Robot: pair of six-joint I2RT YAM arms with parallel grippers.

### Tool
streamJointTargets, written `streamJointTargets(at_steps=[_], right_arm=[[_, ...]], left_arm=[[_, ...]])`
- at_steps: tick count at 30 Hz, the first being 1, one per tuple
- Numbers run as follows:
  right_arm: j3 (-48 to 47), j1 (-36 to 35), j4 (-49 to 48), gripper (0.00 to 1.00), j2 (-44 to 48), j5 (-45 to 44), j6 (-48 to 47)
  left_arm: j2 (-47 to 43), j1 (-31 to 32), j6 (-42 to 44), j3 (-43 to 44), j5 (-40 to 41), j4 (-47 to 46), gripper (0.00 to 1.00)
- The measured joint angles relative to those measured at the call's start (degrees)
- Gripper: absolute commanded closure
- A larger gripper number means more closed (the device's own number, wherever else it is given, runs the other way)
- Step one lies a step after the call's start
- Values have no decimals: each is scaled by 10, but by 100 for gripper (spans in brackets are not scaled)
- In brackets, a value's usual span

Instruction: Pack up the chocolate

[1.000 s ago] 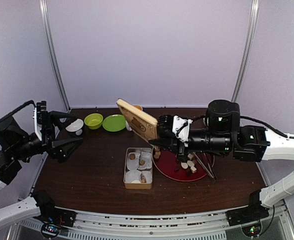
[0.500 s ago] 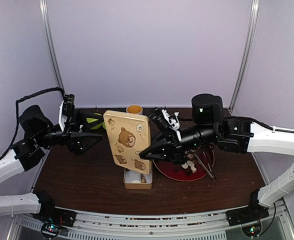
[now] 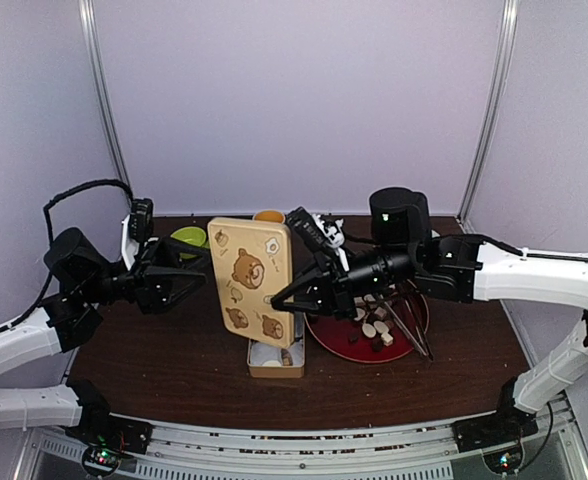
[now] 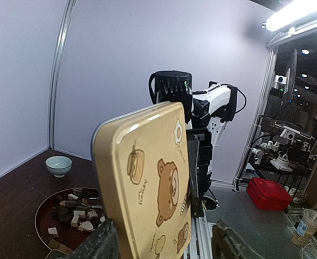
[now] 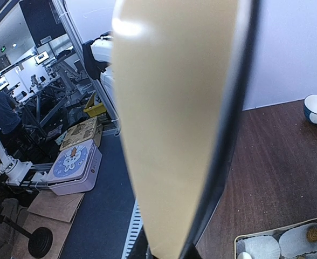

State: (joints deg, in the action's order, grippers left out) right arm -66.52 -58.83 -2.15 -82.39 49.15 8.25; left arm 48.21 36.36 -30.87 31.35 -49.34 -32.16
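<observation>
The right hand (image 3: 286,297) clamps the bear lid (image 3: 250,270) upright over the box (image 3: 255,358); the left hand (image 3: 200,277) stands spread around its edge. The chocolate (image 3: 376,330) lies on the red plate (image 3: 326,345), toward the right edge of the table (image 3: 154,350).

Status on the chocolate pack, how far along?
Done: the tin has liners and at least one chocolate piece inside.
In hand: the right end effector grips the bear lid upright above the tin. The left end effector is open at the lid's other edge.
Left: many chocolate pieces lie on the red plate, and the lid is not on.
</observation>
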Motion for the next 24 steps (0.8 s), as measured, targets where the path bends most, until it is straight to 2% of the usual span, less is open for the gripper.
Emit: streamJointTargets(at_steps=[3,9,14,16,19,24], right_arm=[[0,3,-5,100,-3,0,9],[-3,12,-12,100,-10,-3,21],[-5,19,-25,100,-12,-6,36],[-7,19,-30,100,-14,-1,37],[-7,15,-38,100,-14,5,38],[-7,13,-42,100,-14,13,40]], left_arm=[[3,0,-7,-1,17,2,30],[21,1,-17,-1,34,10,29],[34,1,-26,-1,39,12,15],[28,1,-23,-1,62,29,13],[19,1,-13,-1,99,63,13],[0,1,8,-13,106,64,23]])
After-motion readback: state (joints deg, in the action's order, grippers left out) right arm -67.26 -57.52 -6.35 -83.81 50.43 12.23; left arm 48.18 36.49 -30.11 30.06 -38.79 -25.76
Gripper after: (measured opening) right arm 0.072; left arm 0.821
